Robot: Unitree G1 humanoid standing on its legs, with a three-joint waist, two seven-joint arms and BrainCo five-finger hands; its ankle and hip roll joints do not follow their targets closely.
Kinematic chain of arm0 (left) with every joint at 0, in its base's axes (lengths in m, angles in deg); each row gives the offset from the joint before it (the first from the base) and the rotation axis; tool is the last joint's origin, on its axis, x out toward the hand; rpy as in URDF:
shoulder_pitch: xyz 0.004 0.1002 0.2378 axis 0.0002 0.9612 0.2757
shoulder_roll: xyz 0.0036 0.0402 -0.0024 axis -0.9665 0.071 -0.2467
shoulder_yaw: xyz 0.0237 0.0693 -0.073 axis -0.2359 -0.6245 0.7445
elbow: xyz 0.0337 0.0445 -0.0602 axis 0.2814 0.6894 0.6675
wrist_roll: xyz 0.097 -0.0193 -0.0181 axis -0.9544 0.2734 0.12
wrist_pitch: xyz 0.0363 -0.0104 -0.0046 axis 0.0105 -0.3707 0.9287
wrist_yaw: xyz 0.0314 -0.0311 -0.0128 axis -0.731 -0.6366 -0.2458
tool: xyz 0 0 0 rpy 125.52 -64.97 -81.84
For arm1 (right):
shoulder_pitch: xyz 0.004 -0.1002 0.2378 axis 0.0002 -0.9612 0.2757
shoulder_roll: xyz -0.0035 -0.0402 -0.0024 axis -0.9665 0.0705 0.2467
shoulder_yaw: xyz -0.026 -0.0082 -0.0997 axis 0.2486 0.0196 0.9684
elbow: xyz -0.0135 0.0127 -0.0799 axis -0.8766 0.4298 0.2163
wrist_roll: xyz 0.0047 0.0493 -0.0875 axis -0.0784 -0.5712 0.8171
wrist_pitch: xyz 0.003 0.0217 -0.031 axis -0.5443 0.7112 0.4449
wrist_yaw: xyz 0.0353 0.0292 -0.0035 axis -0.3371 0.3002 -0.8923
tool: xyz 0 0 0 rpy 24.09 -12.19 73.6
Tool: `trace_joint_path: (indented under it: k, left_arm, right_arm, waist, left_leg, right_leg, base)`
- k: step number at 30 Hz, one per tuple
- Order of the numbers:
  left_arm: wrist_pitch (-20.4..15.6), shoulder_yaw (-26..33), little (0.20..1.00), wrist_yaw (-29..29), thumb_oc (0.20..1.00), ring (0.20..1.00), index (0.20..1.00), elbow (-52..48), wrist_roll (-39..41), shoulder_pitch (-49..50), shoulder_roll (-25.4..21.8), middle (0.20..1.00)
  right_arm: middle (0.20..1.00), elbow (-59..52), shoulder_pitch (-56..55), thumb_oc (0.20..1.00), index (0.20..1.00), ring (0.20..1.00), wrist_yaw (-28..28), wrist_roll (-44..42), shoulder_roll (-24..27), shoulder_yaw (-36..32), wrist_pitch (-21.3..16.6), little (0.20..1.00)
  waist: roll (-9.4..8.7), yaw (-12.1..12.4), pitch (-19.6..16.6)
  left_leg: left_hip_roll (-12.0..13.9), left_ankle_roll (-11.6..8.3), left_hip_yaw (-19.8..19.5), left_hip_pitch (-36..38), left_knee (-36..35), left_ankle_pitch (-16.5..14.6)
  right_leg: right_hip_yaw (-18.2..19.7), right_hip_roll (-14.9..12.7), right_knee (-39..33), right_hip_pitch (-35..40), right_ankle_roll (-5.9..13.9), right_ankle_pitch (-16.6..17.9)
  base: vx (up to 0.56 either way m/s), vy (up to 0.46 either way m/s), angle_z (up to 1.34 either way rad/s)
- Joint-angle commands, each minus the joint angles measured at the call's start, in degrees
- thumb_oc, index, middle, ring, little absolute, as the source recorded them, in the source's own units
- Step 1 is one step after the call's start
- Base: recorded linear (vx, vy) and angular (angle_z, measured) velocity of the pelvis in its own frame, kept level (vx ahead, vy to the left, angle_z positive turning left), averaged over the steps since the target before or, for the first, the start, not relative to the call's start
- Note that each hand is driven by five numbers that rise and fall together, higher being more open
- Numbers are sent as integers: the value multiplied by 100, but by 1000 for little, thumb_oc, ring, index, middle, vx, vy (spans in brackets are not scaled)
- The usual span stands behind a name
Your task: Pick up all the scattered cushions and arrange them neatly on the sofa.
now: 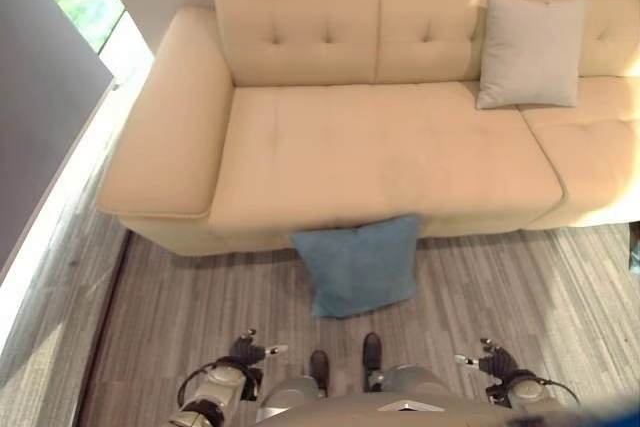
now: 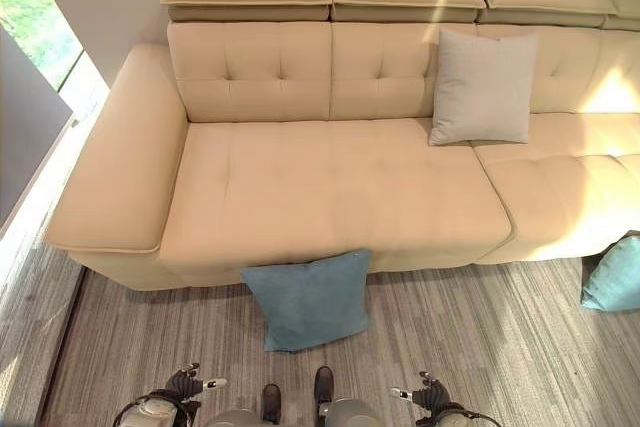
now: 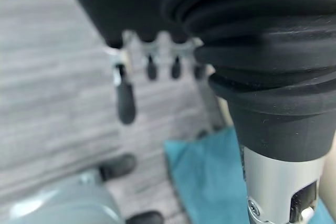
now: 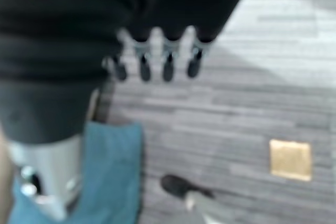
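We are seeing a blue cushion [image 2: 308,299] lying on the wooden floor [image 2: 480,347], leaning against the front edge of the sofa [image 2: 300,197] near the middle of the long seat. A second blue cushion [image 2: 612,275] is sitting on the floor at the sofa's right end, just beside its base and partly cut off by the view's edge. A pale grey cushion [image 2: 483,87] is standing upright on the seat, propped against the sofa's backrest toward the right.

Both hands are hanging well above the floor and well apart from every cushion. The left hand [image 1: 246,351] is holding nothing; in its wrist view the fingers [image 3: 151,68] are pointing straight and relaxed toward the floor, thumb apart. The right hand [image 1: 490,358] is likewise holding nothing, its fingers [image 4: 144,69] extended in a loose row. A small yellow square [image 4: 290,159] is lying flat on the floor.
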Motion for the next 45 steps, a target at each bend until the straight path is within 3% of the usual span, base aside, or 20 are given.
trace_joint_path:
  k: [1, 3, 5, 8, 11, 20, 22, 24, 27, 30, 38, 42, 45]
  left_arm:
    - [-105, 100, 1000, 6, 1000, 1000, 1000, 166, -28, -220, -141, 1000]
    - [-129, 87, 1000, 24, 1000, 1000, 1000, 178, -63, -247, -170, 1000]
    - [-154, 119, 1000, 33, 1000, 1000, 1000, 183, -52, -262, -168, 1000]
    - [-174, 171, 1000, 67, 1000, 1000, 1000, 148, 12, -270, -193, 1000]
    - [-187, 239, 1000, 117, 1000, 1000, 1000, 130, 30, -218, -190, 1000]
    - [-286, 95, 1000, 535, 1000, 1000, 1000, -546, 552, -679, -158, 1000]
    - [-307, -39, 1000, 529, 1000, 1000, 1000, -721, 581, -734, -159, 1000]
    - [-312, -51, 1000, 515, 1000, 1000, 1000, -702, 558, -693, -163, 1000]
    - [-343, -22, 1000, 526, 1000, 1000, 1000, -714, 572, -671, -224, 1000]
    - [-356, 12, 1000, 528, 1000, 1000, 1000, -620, 547, -651, -260, 1000]
    - [-349, 87, 1000, 527, 1000, 1000, 1000, -694, 575, -585, -306, 1000]
    - [-487, 138, 1000, 958, 1000, 1000, 1000, -934, 892, -873, -295, 1000]
    - [-666, 113, 1000, 1341, 1000, 1000, 1000, -1156, 1143, -1212, -276, 1000]
  right_arm:
    - [1000, -312, 243, 1000, 1000, 1000, 64, -131, 120, -2, -167, 1000]
    - [1000, -375, 237, 1000, 1000, 1000, 54, -165, 146, 3, -186, 1000]
    - [1000, -391, 259, 1000, 1000, 1000, 60, -152, 183, 29, -187, 1000]
    - [1000, -475, 253, 1000, 1000, 1000, 81, -136, 208, 9, -186, 1000]
    - [1000, -570, 145, 1000, 1000, 1000, 83, -69, 278, -22, -187, 1000]
    - [1000, -620, 94, 1000, 1000, 1000, 312, -179, 520, -100, -204, 1000]
    - [1000, -507, 165, 1000, 1000, 1000, 350, -187, 523, -57, -201, 1000]
    - [1000, -464, 249, 1000, 1000, 1000, 353, -175, 452, -46, -187, 1000]
    - [1000, -458, 348, 1000, 1000, 1000, 360, -206, 374, -18, -209, 1000]
    - [1000, -435, 384, 1000, 1000, 1000, 353, -217, 309, 20, -237, 1000]
    - [1000, -825, 280, 1000, 1000, 1000, 400, -240, 529, -46, -308, 1000]
    - [1000, -1239, 349, 1000, 1000, 1000, 764, -323, 628, -204, -432, 1000]
    - [1000, -1501, 513, 1000, 1000, 1000, 1179, -298, 660, -339, -564, 1000]
  waist:
    - [-14, 88, -31]
    - [12, 3, -41]
    - [43, -28, -77]
    - [27, -53, -42]
    - [-24, -72, -101]
    - [-11, -75, -5]
    - [-52, -68, 23]
    - [-125, -75, 57]
    - [-155, -26, 164]
    - [-102, 25, 168]
    - [-83, 42, 178]
    - [-12, 6, 467]
    - [-23, -47, 644]
  left_leg:
    - [-134, -288, -211, -112, 251, -49]
    - [-160, -284, -340, -85, 269, -89]
    - [-175, -300, -444, -16, 255, -154]
    - [-182, -349, -562, 105, 278, -252]
    - [-125, -432, -617, 199, 283, -301]
    - [124, -636, -862, -179, 104, 12]
    - [83, -600, -839, -222, 171, -16]
    - [-16, -507, -723, -255, 177, -67]
    - [-73, -457, -530, -380, 285, -68]
    - [-46, -429, -514, -402, 313, -96]
    - [92, -608, -617, -516, 250, 10]
    - [94, -618, -728, -1129, 416, 151]
    - [-25, -636, -749, -2025, 896, 206]
  right_leg:
    - [531, -249, 1149, -130, 584, -233]
    - [917, -131, 1098, -200, 544, -285]
    - [1189, -192, 624, -235, 545, -197]
    - [1253, -284, 289, -422, 609, 31]
    - [1090, -370, 81, -225, 598, 18]
    - [712, -263, 19, -341, 424, -133]
    - [760, -266, -70, -335, 467, -31]
    - [931, -322, -153, -426, 649, 214]
    - [1128, -310, 98, -655, 757, 262]
    - [1090, -304, 436, -633, 688, 20]
    - [769, -339, -146, -433, 472, -8]
    - [645, -304, 149, -1087, 440, 13]
    - [629, -319, 570, -1889, 422, 50]
  base:
    - [42, 52, 5]
    - [72, 41, 10]
    - [134, -23, 20]
    - [115, -81, 23]
    - [108, -145, 39]
    - [-23, -145, 24]
    - [-22, 25, -3]
    - [-54, 109, -20]
    - [-74, 82, -66]
    - [-43, 40, -47]
    - [-28, -66, 6]
    - [-249, -70, 34]
    - [-236, -24, -2]
